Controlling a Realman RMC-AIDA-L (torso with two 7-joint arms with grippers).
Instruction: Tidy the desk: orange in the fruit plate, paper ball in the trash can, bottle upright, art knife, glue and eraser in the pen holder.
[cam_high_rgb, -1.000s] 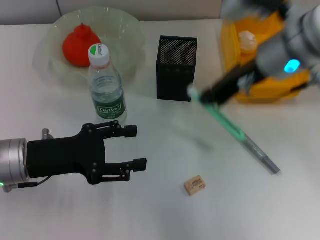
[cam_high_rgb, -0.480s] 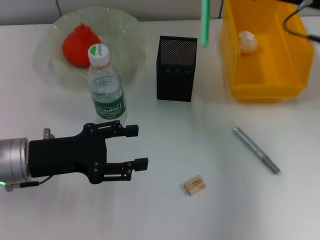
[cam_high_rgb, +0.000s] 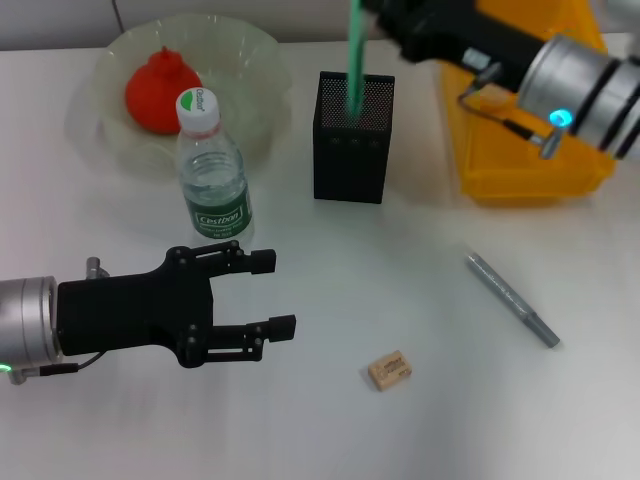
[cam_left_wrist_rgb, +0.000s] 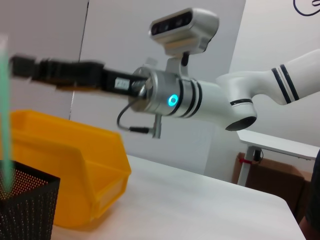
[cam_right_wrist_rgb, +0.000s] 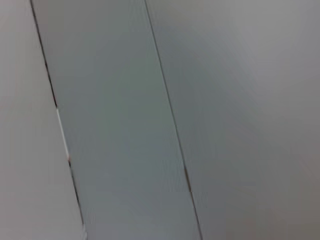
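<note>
The right end effector reached in from the two o'clock side of the head view, high above the bench, and was clenched on the top of the art knife. The knife hung upright with its lower end inside the pen holder, which stood just above the middle of the scene. In the left wrist view the same green shaft dropped straight into the black mesh cup, with the right arm stretched across above it.

The left end effector hovered over the bench at eight o'clock, released, its two black fingers spread apart and holding nothing.

The bottle stood upright at ten o'clock from the pen holder's base, just in front of the fruit plate, which sat at eleven o'clock. The orange lay inside that plate, toward its left part.

The trash can stood at one o'clock, partly covered by the right arm; in the left wrist view its yellow wall rose just behind the pen holder.

The glue lay flat on the bench at four o'clock, slanted, well apart from the pen holder. The eraser lay at six o'clock, alone on the white surface, between the left end effector and the glue.
</note>
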